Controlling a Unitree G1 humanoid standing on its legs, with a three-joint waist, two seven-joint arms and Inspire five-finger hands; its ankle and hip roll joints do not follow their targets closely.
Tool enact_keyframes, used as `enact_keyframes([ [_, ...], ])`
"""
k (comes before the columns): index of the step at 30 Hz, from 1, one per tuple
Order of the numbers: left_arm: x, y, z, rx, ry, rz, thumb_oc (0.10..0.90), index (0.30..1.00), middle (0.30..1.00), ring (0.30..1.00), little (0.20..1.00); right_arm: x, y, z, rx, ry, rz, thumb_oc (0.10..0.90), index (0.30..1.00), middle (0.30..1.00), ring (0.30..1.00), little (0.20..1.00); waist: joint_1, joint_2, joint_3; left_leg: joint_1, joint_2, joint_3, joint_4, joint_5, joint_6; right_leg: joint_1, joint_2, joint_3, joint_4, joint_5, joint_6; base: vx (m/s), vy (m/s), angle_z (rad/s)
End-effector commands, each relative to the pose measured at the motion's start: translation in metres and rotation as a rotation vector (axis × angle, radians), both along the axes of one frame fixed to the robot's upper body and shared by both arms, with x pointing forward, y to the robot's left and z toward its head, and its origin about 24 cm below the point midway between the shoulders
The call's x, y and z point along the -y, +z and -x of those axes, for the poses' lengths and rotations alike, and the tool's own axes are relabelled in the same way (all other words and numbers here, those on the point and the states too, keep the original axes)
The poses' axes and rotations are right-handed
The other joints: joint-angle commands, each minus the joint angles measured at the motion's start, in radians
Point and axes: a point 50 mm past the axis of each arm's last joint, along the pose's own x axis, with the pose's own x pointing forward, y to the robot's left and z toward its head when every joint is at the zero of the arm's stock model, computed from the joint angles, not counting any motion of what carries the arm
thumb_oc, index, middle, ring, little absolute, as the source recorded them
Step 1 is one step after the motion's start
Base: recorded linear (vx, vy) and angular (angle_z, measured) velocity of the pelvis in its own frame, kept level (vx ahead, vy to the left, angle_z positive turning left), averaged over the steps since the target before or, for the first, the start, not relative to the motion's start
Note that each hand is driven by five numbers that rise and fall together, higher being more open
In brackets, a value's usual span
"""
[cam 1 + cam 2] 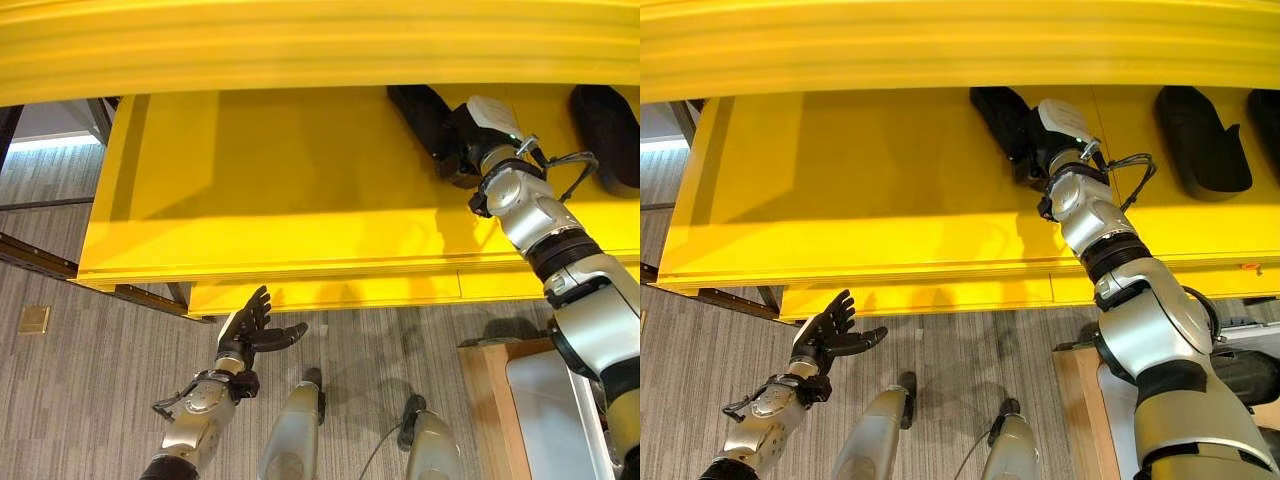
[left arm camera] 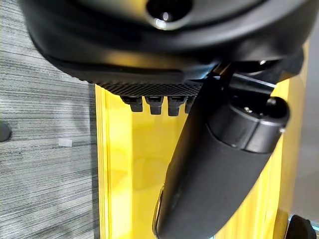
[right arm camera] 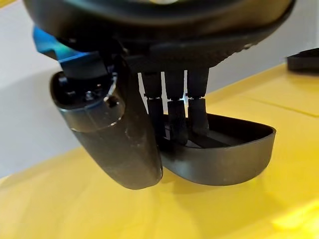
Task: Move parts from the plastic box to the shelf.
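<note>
A black curved part [image 1: 415, 112] is held just above the yellow shelf [image 1: 300, 200], toward its back. My right hand [image 1: 462, 140] reaches in over it. In the right wrist view its fingers [image 3: 174, 119] dip into the part's hollow [image 3: 229, 159] while the thumb [image 3: 114, 144] presses outside the rim, so the hand is pinching the part, which is held just above the shelf. Further right on the same shelf lies a second black part [image 1: 1200, 140]. My left hand [image 1: 248, 330] hangs open below the shelf's front edge, over the carpet, holding nothing.
An upper yellow shelf beam [image 1: 320, 45] runs across overhead. A pale plastic box [image 1: 555, 410] sits on a wooden stand [image 1: 485, 390] at the lower right, partly hidden by my right arm. Grey carpet [image 1: 80, 400] covers the floor.
</note>
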Motion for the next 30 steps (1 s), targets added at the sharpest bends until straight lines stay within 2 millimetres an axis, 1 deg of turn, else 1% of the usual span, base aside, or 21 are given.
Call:
enact_keyframes([
  [1, 0.006, 0.036, -0.010, 0.201, -0.074, -0.017, 0.900, 1.000, 1.000, 1.000, 1.000, -0.010, 0.093, 0.010, 0.316, 0.021, 0.010, 0.400, 0.300, 0.300, 0.300, 0.300, 0.017, -0.003, -0.074, 0.057, 0.065, -0.105, 0.025, -0.102, -0.057, -0.054, 0.021, 0.036, 0.064, -0.001, -0.023, 0.00, -0.004, 0.05],
  [3, 0.007, 0.037, -0.010, 0.204, -0.076, -0.015, 0.900, 1.000, 1.000, 1.000, 1.000, -0.005, 0.092, 0.009, 0.302, -0.003, 0.028, 0.400, 0.300, 0.300, 0.300, 0.300, 0.020, 0.002, -0.066, 0.050, 0.063, -0.109, 0.039, -0.111, -0.056, -0.058, 0.020, 0.037, 0.078, -0.009, -0.024, 0.00, -0.007, 0.05],
  [5, 0.007, 0.037, -0.010, 0.204, -0.076, -0.016, 0.900, 1.000, 1.000, 1.000, 1.000, -0.003, 0.090, 0.008, 0.296, -0.018, 0.026, 0.400, 0.300, 0.300, 0.300, 0.300, 0.019, 0.002, -0.067, 0.047, 0.060, -0.111, 0.034, -0.106, -0.055, -0.061, 0.018, 0.036, 0.075, -0.005, -0.024, 0.00, -0.002, 0.07],
  [8, 0.008, 0.038, -0.011, 0.208, -0.072, -0.011, 0.900, 1.000, 1.000, 1.000, 1.000, 0.007, 0.088, 0.007, 0.288, -0.064, -0.004, 0.400, 0.300, 0.300, 0.300, 0.300, 0.023, 0.007, -0.058, 0.044, 0.058, -0.112, 0.042, -0.112, -0.054, -0.066, 0.017, 0.035, 0.090, -0.010, -0.025, 0.00, 0.000, 0.02],
  [9, 0.008, 0.038, -0.011, 0.210, -0.071, -0.010, 0.900, 1.000, 1.000, 1.000, 1.000, 0.009, 0.086, 0.007, 0.284, -0.070, -0.012, 0.400, 0.300, 0.300, 0.300, 0.300, 0.023, 0.007, -0.057, 0.043, 0.058, -0.112, 0.044, -0.112, -0.053, -0.067, 0.016, 0.036, 0.091, -0.010, -0.025, 0.00, 0.000, 0.00],
  [10, 0.009, 0.038, -0.012, 0.213, -0.071, -0.007, 0.900, 1.000, 1.000, 1.000, 1.000, 0.014, 0.080, 0.006, 0.267, -0.094, -0.033, 0.400, 0.300, 0.300, 0.300, 0.300, 0.023, 0.008, -0.053, 0.042, 0.056, -0.112, 0.043, -0.112, -0.053, -0.069, 0.016, 0.037, 0.090, -0.008, -0.024, 0.00, 0.000, 0.00],
  [12, 0.009, 0.038, -0.013, 0.214, -0.069, -0.009, 0.900, 1.000, 1.000, 1.000, 1.000, 0.017, 0.077, 0.005, 0.260, -0.104, -0.033, 0.400, 0.300, 0.300, 0.300, 0.300, 0.023, 0.009, -0.052, 0.041, 0.056, -0.110, 0.044, -0.112, -0.053, -0.069, 0.017, 0.038, 0.090, -0.008, -0.024, 0.00, 0.000, 0.00],
  [17, 0.011, 0.038, -0.014, 0.212, -0.069, -0.004, 0.900, 1.000, 1.000, 1.000, 1.000, 0.017, 0.068, 0.003, 0.227, -0.115, -0.042, 0.400, 0.300, 0.300, 0.300, 0.300, 0.022, 0.011, -0.048, 0.039, 0.056, -0.111, 0.046, -0.115, -0.052, -0.077, 0.018, 0.041, 0.096, -0.009, -0.024, 0.00, 0.001, -0.01],
  [21, 0.012, 0.039, -0.015, 0.215, -0.073, -0.005, 0.900, 1.000, 1.000, 1.000, 1.000, 0.018, 0.061, 0.001, 0.215, -0.125, -0.123, 0.400, 0.300, 0.300, 0.300, 0.300, 0.022, 0.017, -0.044, 0.030, 0.057, -0.113, 0.057, -0.118, -0.051, -0.083, 0.021, 0.044, 0.099, -0.011, -0.024, 0.00, 0.000, 0.00],
  [24, 0.013, 0.039, -0.015, 0.215, -0.073, -0.004, 0.900, 1.000, 1.000, 1.000, 1.000, 0.017, 0.060, 0.001, 0.214, -0.126, -0.143, 0.400, 0.300, 0.300, 0.300, 0.300, 0.022, 0.017, -0.043, 0.029, 0.056, -0.114, 0.058, -0.118, -0.050, -0.083, 0.021, 0.043, 0.101, -0.012, -0.024, 0.00, 0.000, 0.00],
  [25, 0.013, 0.040, -0.015, 0.218, -0.071, -0.004, 0.900, 1.000, 1.000, 1.000, 1.000, 0.016, 0.057, 0.000, 0.211, -0.129, -0.186, 0.400, 0.300, 0.300, 0.300, 0.300, 0.023, 0.019, -0.042, 0.028, 0.056, -0.114, 0.058, -0.118, -0.050, -0.084, 0.020, 0.042, 0.103, -0.013, -0.024, 0.00, 0.000, 0.00],
  [30, 0.013, 0.041, -0.016, 0.224, -0.064, -0.001, 0.900, 1.000, 1.000, 1.000, 1.000, 0.014, 0.052, -0.001, 0.211, -0.124, -0.290, 0.400, 0.300, 0.300, 0.300, 0.300, 0.026, 0.020, -0.041, 0.023, 0.052, -0.115, 0.060, -0.118, -0.048, -0.085, 0.018, 0.041, 0.102, -0.010, -0.022, 0.00, 0.000, 0.00],
])
